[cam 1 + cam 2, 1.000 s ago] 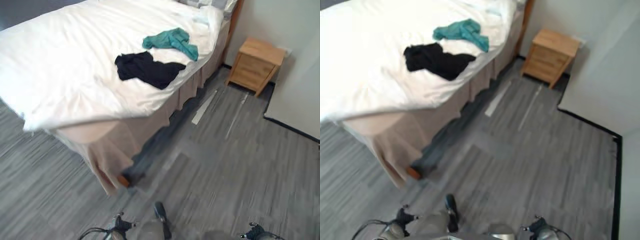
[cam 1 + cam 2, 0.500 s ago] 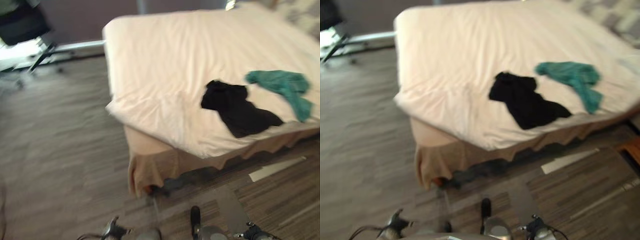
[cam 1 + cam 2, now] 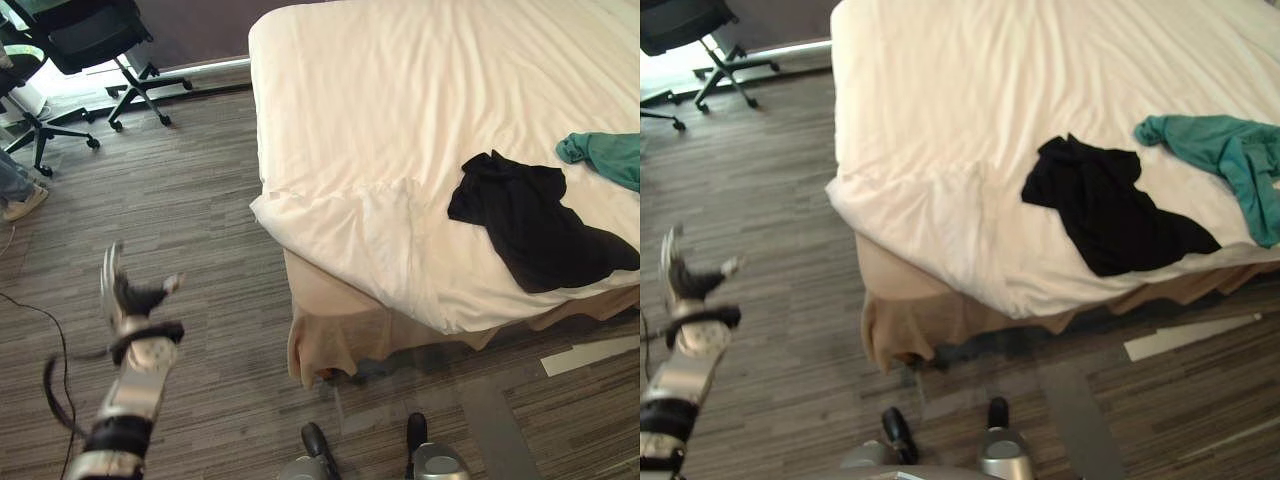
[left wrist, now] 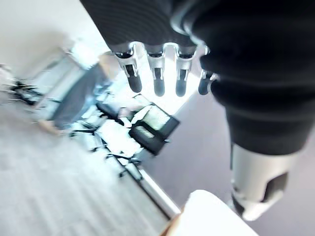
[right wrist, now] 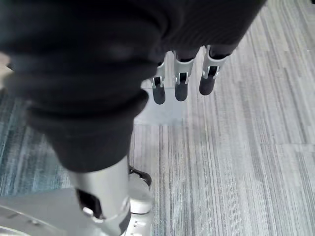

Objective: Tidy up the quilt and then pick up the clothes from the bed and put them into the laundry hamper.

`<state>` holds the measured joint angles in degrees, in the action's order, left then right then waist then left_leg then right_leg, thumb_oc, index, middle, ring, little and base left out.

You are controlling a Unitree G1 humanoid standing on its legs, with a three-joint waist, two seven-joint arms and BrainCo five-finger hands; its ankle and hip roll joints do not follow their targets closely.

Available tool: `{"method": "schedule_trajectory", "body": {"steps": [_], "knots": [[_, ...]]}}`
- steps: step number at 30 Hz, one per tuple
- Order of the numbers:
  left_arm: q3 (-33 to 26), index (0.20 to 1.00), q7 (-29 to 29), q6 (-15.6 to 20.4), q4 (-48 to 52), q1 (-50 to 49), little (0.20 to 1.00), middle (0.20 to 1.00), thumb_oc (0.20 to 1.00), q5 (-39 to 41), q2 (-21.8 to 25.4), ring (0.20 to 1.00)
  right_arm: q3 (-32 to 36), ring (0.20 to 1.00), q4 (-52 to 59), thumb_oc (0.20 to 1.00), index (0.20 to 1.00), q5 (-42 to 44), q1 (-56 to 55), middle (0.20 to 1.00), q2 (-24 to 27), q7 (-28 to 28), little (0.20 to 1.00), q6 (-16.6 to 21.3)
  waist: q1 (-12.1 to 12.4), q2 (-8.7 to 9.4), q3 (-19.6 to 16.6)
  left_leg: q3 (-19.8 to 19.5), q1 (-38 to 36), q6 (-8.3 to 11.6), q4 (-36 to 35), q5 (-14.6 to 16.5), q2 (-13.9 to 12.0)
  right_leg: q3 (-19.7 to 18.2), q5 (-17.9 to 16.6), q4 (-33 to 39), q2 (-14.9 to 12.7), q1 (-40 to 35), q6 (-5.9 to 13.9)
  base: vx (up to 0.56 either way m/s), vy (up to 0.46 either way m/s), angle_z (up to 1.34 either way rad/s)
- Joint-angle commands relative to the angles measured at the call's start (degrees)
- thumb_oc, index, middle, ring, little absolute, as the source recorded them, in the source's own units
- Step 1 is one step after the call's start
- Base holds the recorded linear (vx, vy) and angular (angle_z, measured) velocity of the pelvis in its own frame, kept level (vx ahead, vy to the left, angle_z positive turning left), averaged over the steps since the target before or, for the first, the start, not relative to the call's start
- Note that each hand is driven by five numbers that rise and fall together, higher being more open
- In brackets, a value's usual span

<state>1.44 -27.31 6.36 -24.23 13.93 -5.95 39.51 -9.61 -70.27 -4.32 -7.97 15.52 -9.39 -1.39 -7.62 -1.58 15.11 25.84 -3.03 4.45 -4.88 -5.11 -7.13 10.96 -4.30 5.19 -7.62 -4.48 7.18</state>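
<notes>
- The left hand (image 3: pixel 128 300) was raised over the wood-grain floor (image 3: pixel 200 230), well to the left of the bed (image 3: pixel 340 335), with its fingers (image 4: pixel 158 78) straight and relaxed and nothing in them.
- The right hand (image 5: pixel 182 81) hung low, pointing down at the floor, its fingers loose and empty too.
- The white quilt (image 3: pixel 420 130) covered the mattress; its near corner (image 3: pixel 330 215) lay rumpled and folded, with the tan bed skirt showing beneath it.
- A black garment (image 3: pixel 530 225) lay on the quilt close to the near edge, and a teal garment (image 3: pixel 1225 160) lay just beyond it toward the head end, the two apart.
- Two office chairs (image 3: pixel 90 35) stood across the floor beyond the foot of the bed.
- The step in hand looked like the approach for tidying the quilt, since neither hand was near the bed.
- To do it well, the robot would need to close in on the rumpled corner, take hold of the fabric edge rather than the flat surface, and draw it outward evenly.
- Pulling gently would matter, as a sharp tug might slide the clothes off the edge.
</notes>
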Motion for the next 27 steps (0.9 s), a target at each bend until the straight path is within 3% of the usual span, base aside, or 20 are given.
{"method": "schedule_trajectory", "body": {"steps": [1,4,5,6,8,10,14,15,23,25,26,27], "knots": [[8.8,1.0,0.0,0.5,-5.4,15.3,1.0,1.0,1.0,-7.5,1.8,1.0,-1.7,1.0,-1.9,1.0,1.0,1.7,5.5,1.0,2.6,0.5,1.0,0.7,-3.8,-0.12,1.6,-0.2,0.1,4.85,4.4,1.3,-4.4,-2.9,2.7,-0.2,-1.3,3.8,2.89,-0.08,0.032,-0.31],[17.7,1.0,0.8,-1.6,-9.0,27.8,1.0,1.0,1.0,-11.7,2.9,1.0,-2.5,1.0,-1.5,1.0,1.0,2.8,7.8,1.0,4.0,-0.2,1.0,0.8,-6.6,-0.33,2.7,0.4,1.9,5.26,4.9,2.7,-4.2,-5.3,2.2,-0.6,-1.3,7.6,4.08,-0.08,0.043,-0.23],[18.1,1.0,0.7,-1.5,-9.5,28.5,1.0,1.0,1.0,-11.6,2.8,1.0,-2.3,1.0,-1.5,1.0,1.0,2.9,8.0,1.0,3.9,-0.2,1.0,0.8,-6.3,-0.11,3.0,1.2,2.6,4.74,5.2,1.6,-4.5,-5.3,1.2,-0.8,-1.1,8.4,3.63,-0.06,0.061,-0.29],[23.2,1.0,1.5,-2.9,-14.6,35.6,1.0,1.0,1.0,-12.8,1.7,1.0,-3.1,1.0,-1.4,1.0,1.0,3.6,9.4,1.0,4.6,-0.9,1.0,0.9,-7.9,-0.01,3.7,1.7,3.5,5.25,5.7,3.0,-4.7,-6.7,1.5,-2.0,-1.3,11.0,4.53,-0.12,0.021,-0.38],[26.2,1.0,2.0,-3.5,-18.9,39.9,1.0,1.0,1.0,-13.5,0.5,1.0,-3.1,1.0,-1.8,1.0,1.0,3.9,10.5,1.0,4.6,-1.2,1.0,0.9,-8.1,0.09,4.1,2.4,4.4,5.23,6.2,3.1,-4.9,-7.5,1.3,-2.9,-1.3,12.9,4.75,-0.06,0.037,-0.51],[32.6,1.0,4.7,-5.9,-28.8,47.2,1.0,1.0,1.0,-17.3,-3.7,1.0,-3.6,1.0,-2.2,1.0,1.0,5.2,11.8,1.0,5.0,-1.9,1.0,1.0,-9.3,0.45,5.1,3.8,5.7,5.34,7.8,3.6,-5.8,-8.6,1.0,-3.9,-1.2,15.2,5.01,-0.06,0.004,-0.56],[36.6,1.0,9.2,-7.0,-37.9,49.3,1.0,1.0,1.0,-21.5,-10.5,1.0,-4.4,1.0,-3.3,1.0,1.0,5.9,12.8,1.0,4.7,-2.1,1.0,0.8,-10.2,0.93,6.1,4.6,6.6,5.58,9.7,4.2,-6.9,-9.1,1.0,-4.4,-1.2,16.3,4.79,-0.03,-0.029,-0.31],[37.1,0.2,9.8,-7.1,-39.5,48.9,0.2,0.2,0.2,-22.5,-11.8,0.2,-4.5,1.0,-3.4,1.0,1.0,6.0,13.2,1.0,4.8,-2.3,1.0,0.9,-10.3,0.96,6.2,4.8,6.6,5.71,10.1,4.4,-7.2,-9.2,1.0,-4.5,-1.1,16.3,4.68,0.0,-0.021,-0.19],[35.9,0.2,12.2,-7.4,-42.0,35.3,0.2,0.2,0.2,-24.6,-19.0,0.2,-2.5,1.0,-2.8,1.0,1.0,7.3,12.4,1.0,5.6,-3.4,1.0,1.3,-9.7,0.41,5.0,4.6,4.1,6.2,9.4,4.3,-7.2,-8.3,1.8,-3.2,-1.0,12.7,3.82,0.02,-0.001,0.02],[31.2,0.2,12.6,-7.4,-42.0,25.4,0.2,0.2,0.2,-22.5,-19.4,0.2,-0.3,1.0,1.8,1.0,1.0,7.1,13.0,1.0,6.8,-4.6,1.0,1.6,-8.5,-0.12,3.4,3.8,1.8,6.06,7.5,4.0,-6.2,-7.5,2.0,-2.2,-0.9,9.8,3.62,0.07,0.038,0.11],[31.1,0.2,12.6,-7.4,-42.0,25.3,0.2,0.2,0.2,-22.5,-19.4,0.2,-0.3,1.0,1.8,1.0,1.0,7.1,13.0,1.0,6.8,-4.6,1.0,1.6,-8.5,-0.12,3.4,3.8,1.8,6.06,7.5,4.0,-6.2,-7.5,1.9,-2.2,-0.9,9.8,3.62,0.06,0.036,-0.01],[29.0,0.244,12.7,-7.4,-41.6,21.7,0.244,0.244,0.244,-21.9,-18.8,0.244,0.7,1.0,6.3,1.0,1.0,6.8,13.1,1.0,7.8,-5.3,1.0,2.0,-8.1,-0.2,2.9,3.5,0.8,5.97,6.6,3.8,-5.8,-7.2,2.0,-1.8,-0.9,8.8,3.57,-0.03,0.004,-0.03]]}}
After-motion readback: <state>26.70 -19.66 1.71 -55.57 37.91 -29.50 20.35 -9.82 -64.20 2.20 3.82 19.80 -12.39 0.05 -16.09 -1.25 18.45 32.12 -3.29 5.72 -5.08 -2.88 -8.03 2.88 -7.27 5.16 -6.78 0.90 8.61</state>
